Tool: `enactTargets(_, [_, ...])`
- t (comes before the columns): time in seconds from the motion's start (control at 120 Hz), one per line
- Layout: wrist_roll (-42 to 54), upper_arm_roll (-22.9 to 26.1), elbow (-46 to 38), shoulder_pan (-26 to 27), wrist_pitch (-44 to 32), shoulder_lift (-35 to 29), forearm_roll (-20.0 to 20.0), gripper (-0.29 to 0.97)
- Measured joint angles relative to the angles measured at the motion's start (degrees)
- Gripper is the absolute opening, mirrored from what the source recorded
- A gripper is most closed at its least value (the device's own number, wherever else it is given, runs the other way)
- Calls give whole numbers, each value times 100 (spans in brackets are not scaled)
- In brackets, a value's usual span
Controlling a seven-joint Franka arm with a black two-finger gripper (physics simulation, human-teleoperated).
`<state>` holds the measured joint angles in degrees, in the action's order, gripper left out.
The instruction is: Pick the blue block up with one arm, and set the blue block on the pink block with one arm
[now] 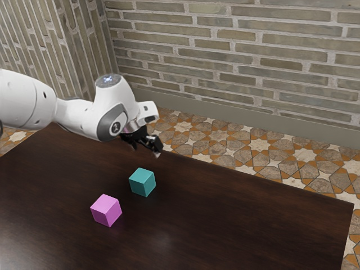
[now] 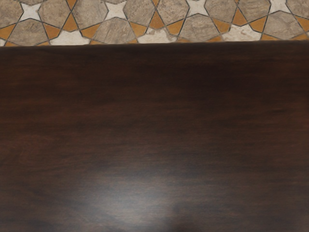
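Note:
The blue block, teal in colour, rests on the dark wooden table near its middle. Apart from it, nearer the front and toward the exterior view's left, sits the pink block. My gripper hangs in the air above the table's far edge, behind the blue block and well above it. Its black fingers stand apart, open, with nothing between them. In the wrist view there is bare table under my hand.
The table's far edge runs close under my hand, with patterned tile floor beyond it. Brick walls stand behind. Bare tabletop stretches toward the exterior view's right of the blocks.

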<state>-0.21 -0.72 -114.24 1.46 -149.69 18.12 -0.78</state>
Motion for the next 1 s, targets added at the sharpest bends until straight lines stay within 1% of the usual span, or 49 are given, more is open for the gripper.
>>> enactTargets(0.242, [1, 114, -354, 30, -668, -82, 28, 68])
enactTargets(0.55, [2, 134, -1013, 24, -1231, -212, 48, 68])
enactTargets(1.0, [-3, 91, -1372, 13, -1710, -248, 153, 68])
